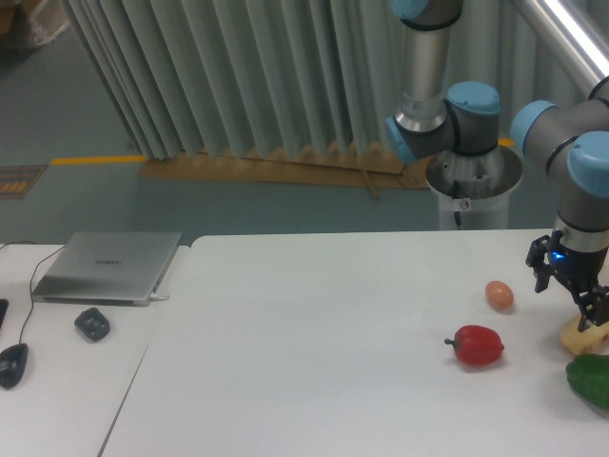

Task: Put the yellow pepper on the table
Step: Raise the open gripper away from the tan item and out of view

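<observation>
Pale pleated curtains (pixel 238 76) hang over a grey-blue floor (pixel 57 200) marked with a yellow line (pixel 90 160).

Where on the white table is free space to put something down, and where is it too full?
The table is bare across its whole left and middle, from the edge beside the laptop to the red pepper. The right end is crowded: egg, red pepper, green pepper, a tan chunk and the gripper above it.

The table (pixel 314 352) is open from its centre toward 9 o'clock. At 3 o'clock, egg (pixel 500 295), red pepper (pixel 478 345), green pepper (pixel 592 381) and bread chunk (pixel 582 335) crowd the passage.
</observation>
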